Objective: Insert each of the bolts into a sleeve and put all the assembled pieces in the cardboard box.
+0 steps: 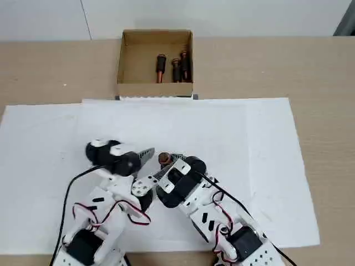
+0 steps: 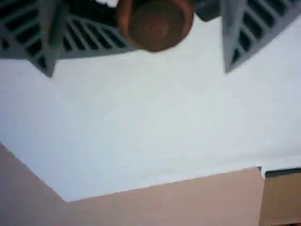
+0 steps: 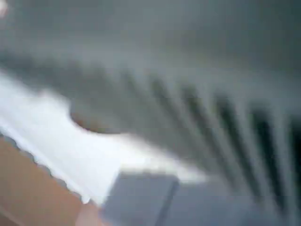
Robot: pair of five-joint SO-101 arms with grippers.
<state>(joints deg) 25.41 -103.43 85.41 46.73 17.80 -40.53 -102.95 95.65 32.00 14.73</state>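
A copper piece [image 1: 164, 159] hangs just above the white sheet between the two arms. In the left wrist view its round end [image 2: 155, 22] faces the camera. My left gripper [image 2: 138, 70] stands open around it, with a gap beside one finger [image 2: 249, 33]. From above, the left gripper [image 1: 148, 155] sits just left of the piece. My right gripper [image 1: 173, 160] meets the piece from the right and appears shut on it. The right wrist view has a blurred grey finger [image 3: 188, 117] over a brown shape [image 3: 89, 123]. The cardboard box [image 1: 155, 88] at the back holds three assembled pieces [image 1: 176, 71].
A large white sheet [image 1: 249, 144] covers the wooden table [image 1: 321, 72] under both arms. The box stands just beyond the sheet's far edge, with open sheet between it and the grippers. The sheet's edge [image 2: 141, 183] and a box corner [image 2: 282, 197] appear ahead of the left gripper.
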